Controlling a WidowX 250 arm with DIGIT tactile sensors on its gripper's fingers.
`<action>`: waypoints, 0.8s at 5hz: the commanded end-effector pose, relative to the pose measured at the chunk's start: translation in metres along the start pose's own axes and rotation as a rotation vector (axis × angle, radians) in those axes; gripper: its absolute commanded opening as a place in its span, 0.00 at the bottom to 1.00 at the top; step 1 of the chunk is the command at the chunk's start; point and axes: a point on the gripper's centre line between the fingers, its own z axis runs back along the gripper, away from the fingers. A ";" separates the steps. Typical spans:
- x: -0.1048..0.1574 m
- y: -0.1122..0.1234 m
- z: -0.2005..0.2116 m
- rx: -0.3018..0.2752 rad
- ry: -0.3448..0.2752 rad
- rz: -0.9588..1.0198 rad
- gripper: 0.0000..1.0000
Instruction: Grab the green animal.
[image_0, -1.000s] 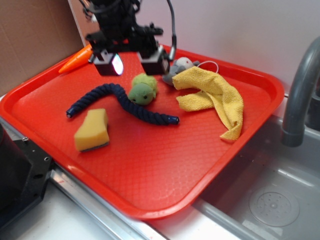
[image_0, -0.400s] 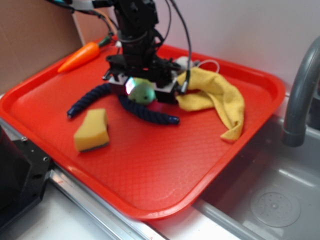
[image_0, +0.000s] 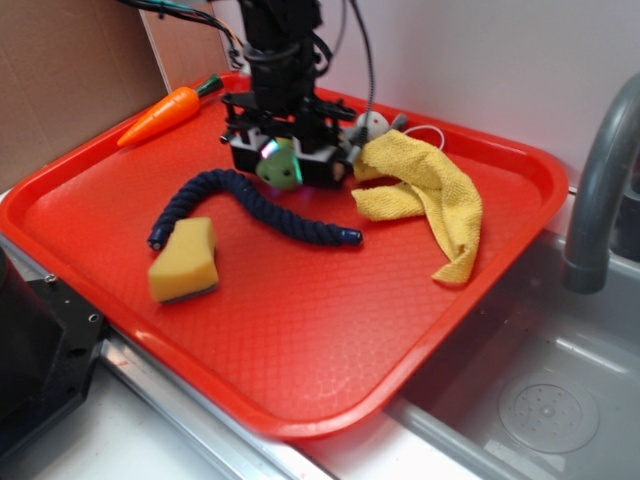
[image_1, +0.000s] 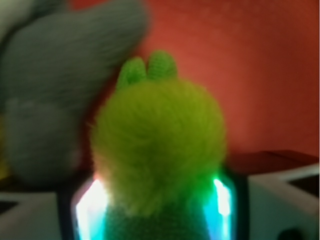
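The green animal sits between the tool's two fingers.

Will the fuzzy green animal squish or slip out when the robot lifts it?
The green animal looks fluffy and soft, so it will probably squish a bit between the gripper fingers rather than slip. It is small and plush, so likely very light. Its fuzzy body shouldn't roll if dropped on the tray.

green animal mostly hidden by hand, wrist view blurred
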 end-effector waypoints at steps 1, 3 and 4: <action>0.014 0.017 0.059 -0.026 -0.111 -0.057 0.00; -0.002 0.046 0.139 -0.070 -0.210 -0.101 0.00; -0.025 0.042 0.174 -0.142 -0.153 -0.078 0.00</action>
